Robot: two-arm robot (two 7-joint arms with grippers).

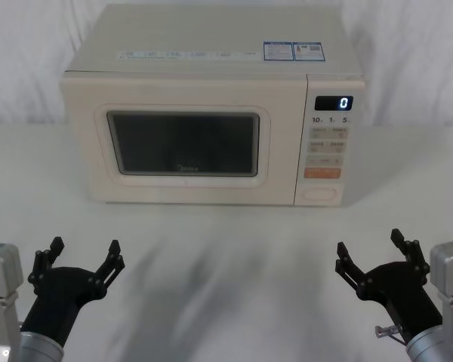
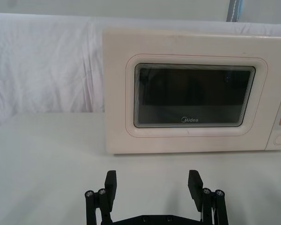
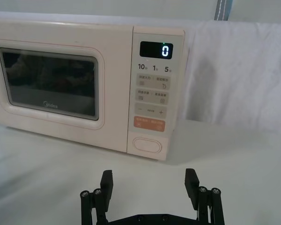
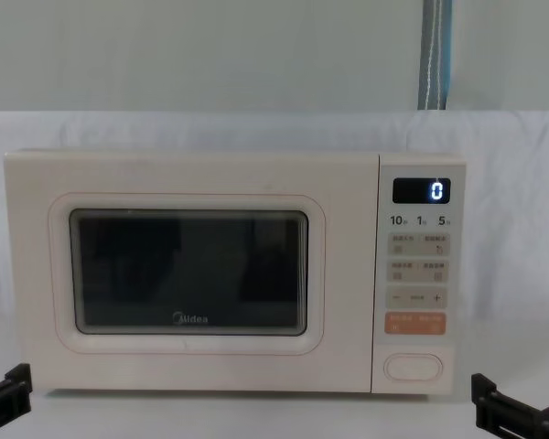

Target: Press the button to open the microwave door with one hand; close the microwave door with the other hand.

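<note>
Sitting at the bottom of the control panel, on the right side of the microwave front, the button is a wide cream key just under the orange key. Nothing touches it. Above them are small beige keys and a dark display that shows a zero. To the left of the panel, the microwave door is closed, flush with the front, with its dark window and a small logo low on the glass. The microwave stands at the far middle of the white tabletop, with a white cloth hanging behind it.

Near the robot, the right gripper hovers over the tabletop at the near right, well apart from the button, its jaws spread wide and holding nothing. The left gripper hovers at the near left, well apart from the door, its jaws also wide apart and empty. Both grippers point toward the microwave.
</note>
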